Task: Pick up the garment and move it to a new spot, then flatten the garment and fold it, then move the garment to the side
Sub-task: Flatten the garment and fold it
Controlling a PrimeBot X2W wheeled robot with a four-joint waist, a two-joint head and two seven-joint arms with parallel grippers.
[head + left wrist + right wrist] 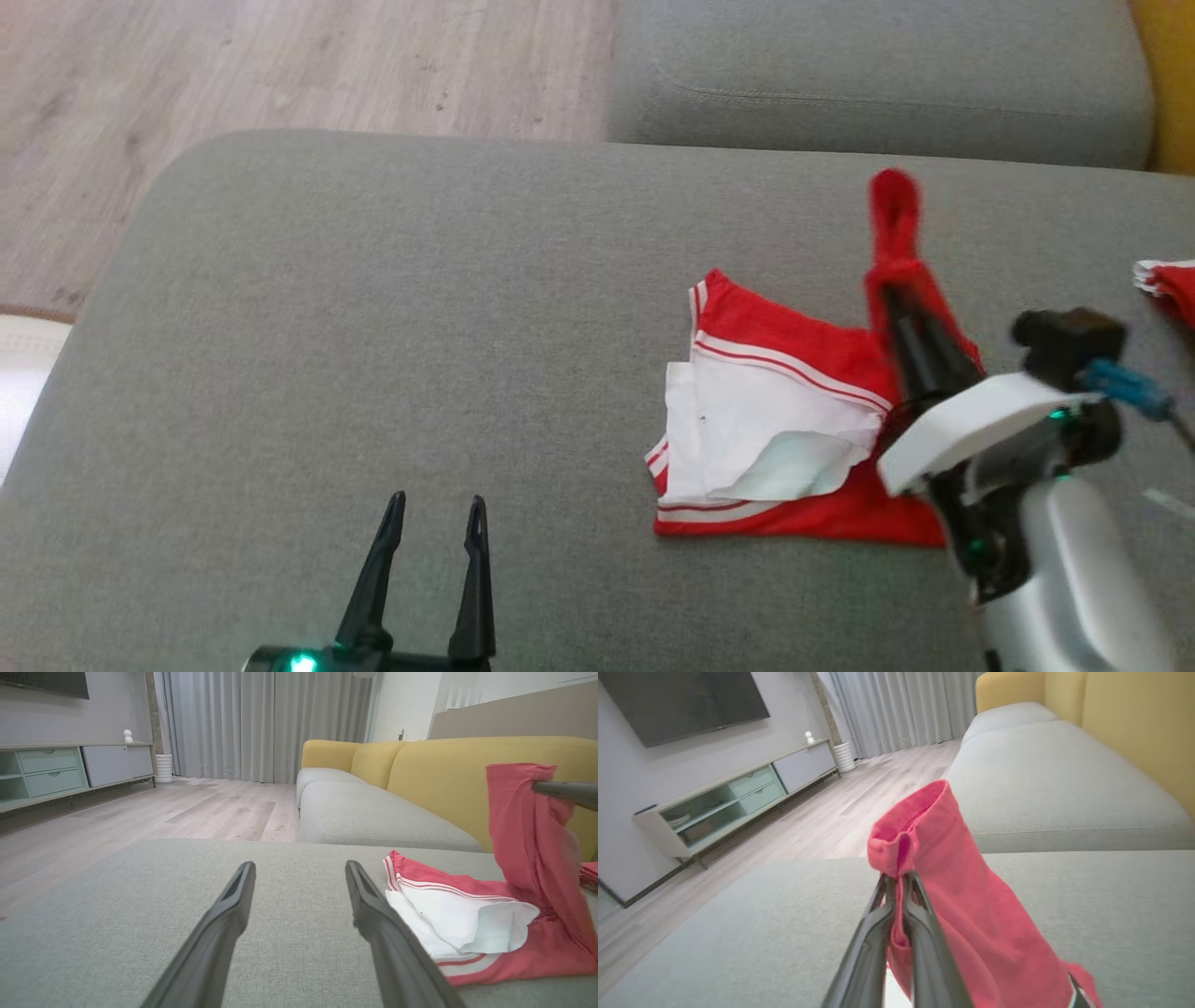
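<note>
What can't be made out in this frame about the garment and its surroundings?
Head view: the right edge of the garment is hidden behind the right arm.
Head view: its raised strip, pinched in the right end effector, is blurred.
Head view: a second red item is cut off by the right edge; its kind cannot be told.
Right wrist view: the garment's flat part is cut off by the bottom edge.

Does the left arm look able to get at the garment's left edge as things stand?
Probably yes: the left gripper is open, and only bare cushion lies between it and the garment.
</note>
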